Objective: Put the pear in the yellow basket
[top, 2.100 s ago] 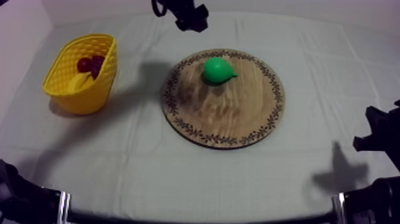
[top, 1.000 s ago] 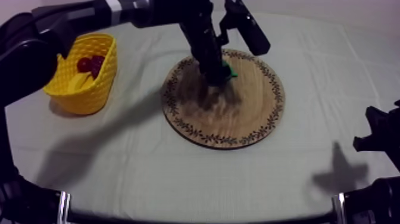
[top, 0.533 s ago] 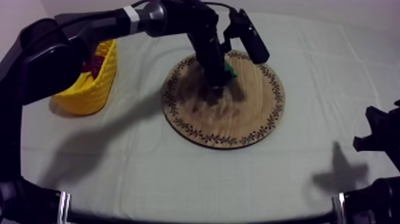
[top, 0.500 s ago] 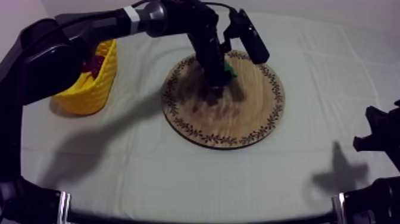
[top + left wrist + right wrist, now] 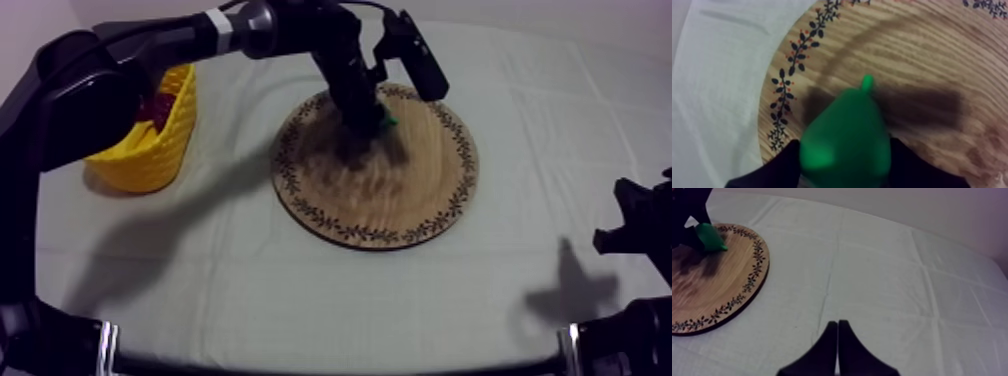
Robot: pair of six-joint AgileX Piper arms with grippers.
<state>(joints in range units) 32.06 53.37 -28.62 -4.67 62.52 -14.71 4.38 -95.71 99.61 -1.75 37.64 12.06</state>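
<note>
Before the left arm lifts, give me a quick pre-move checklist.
1. Grip: left gripper still closing on the pear, a finger on either side: not yet ok.
2. Pear clear of the wooden board: cannot tell; it looks at or just above the wood.
3. Target: yellow basket upright at the table's left side: ok.
4. Room in the basket: cannot tell; a small red fruit is inside and the left arm hides part of the opening.
5. Path: cloth between board and basket is bare: ok.
6. Other arm: right gripper shut, off the board: ok.
</note>
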